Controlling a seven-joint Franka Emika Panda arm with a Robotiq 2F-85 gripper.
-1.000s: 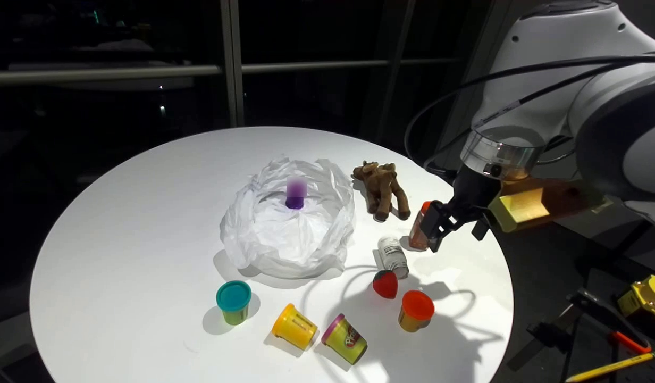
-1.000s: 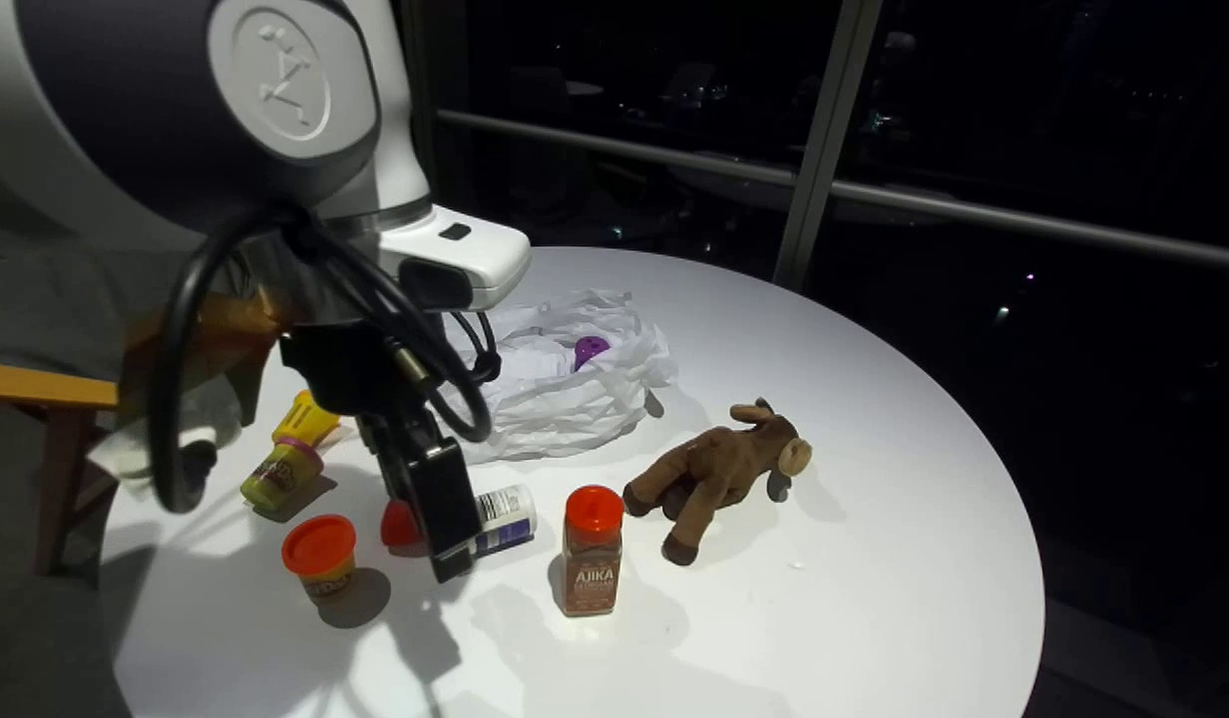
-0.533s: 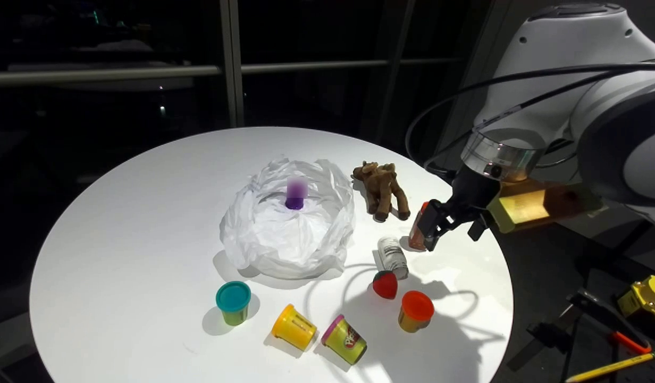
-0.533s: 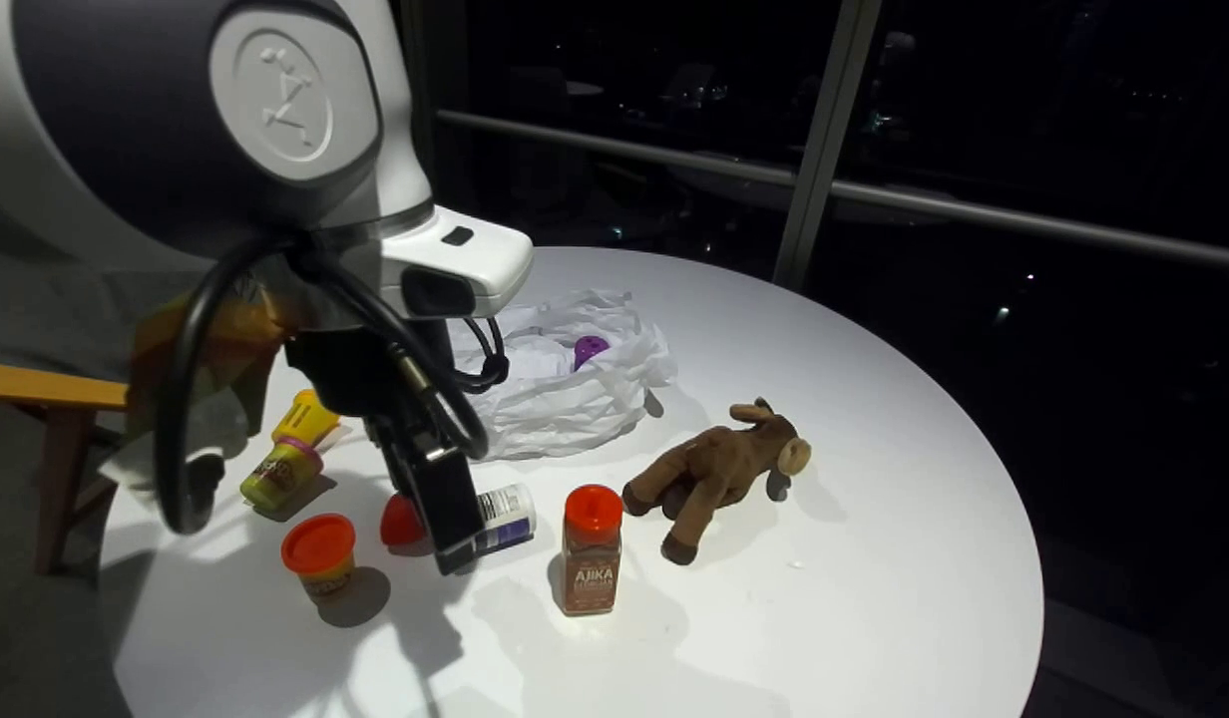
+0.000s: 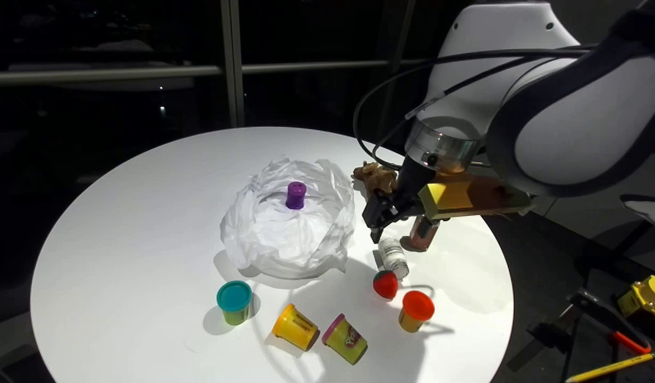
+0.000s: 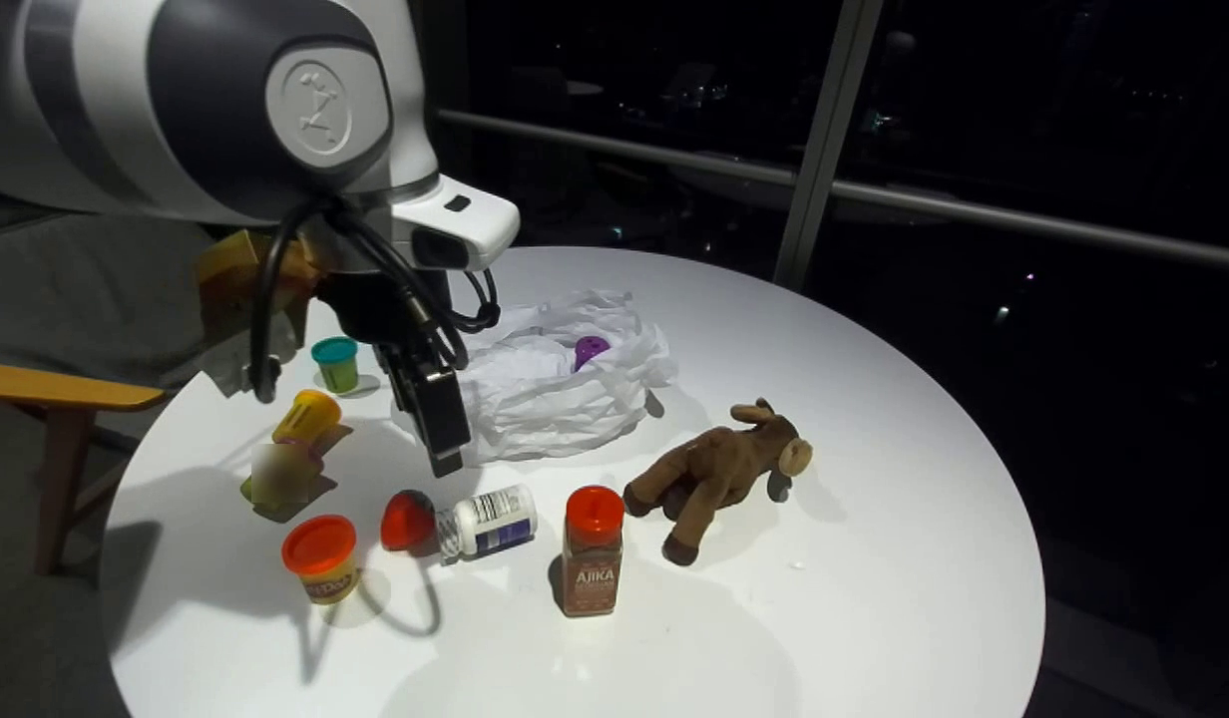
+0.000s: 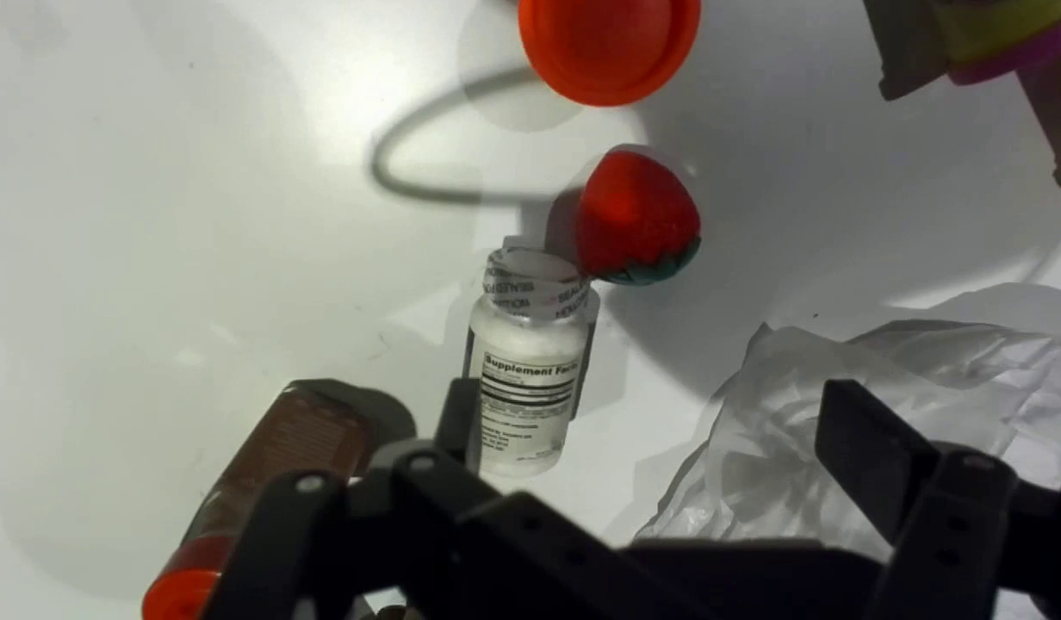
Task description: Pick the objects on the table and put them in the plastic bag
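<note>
Change of state: the gripper point(image 7: 651, 422) has moved closer to the plastic bag point(image 5: 242, 234) and now hangs near it without touching it. Its fingers are spread wide and carry nothing. No object has shifted on the desk point(image 5: 131, 255), so nothing has been added to the bag. The move is best read as positioning for the next pick; the white bottle point(image 7: 530, 387) is a likely target, not a confirmed one.

Bag: it lies with its mouth spread upward and contains the purple cylinder point(image 5: 295, 196), standing upright. No second object is visible inside.

Objects outside, in order outward from the bag:
- Just beside: plush animal point(image 6: 714, 474).
- Near: white bottle, on its side; strawberry point(image 7: 638, 215), at that bottle's neck; teal-lidded tub point(image 5: 235, 302), upright; yellow tub point(image 5: 295, 327), on its side.
- Farther: purple-lidded tub point(image 5: 345, 339), on its side; spice bottle point(image 6: 592, 553) and orange-lidded tub point(image 5: 416, 310), both upright.

All tubs are lidded; their contents are hidden. The spice bottle is capped and shows a reddish-brown filling.
</note>
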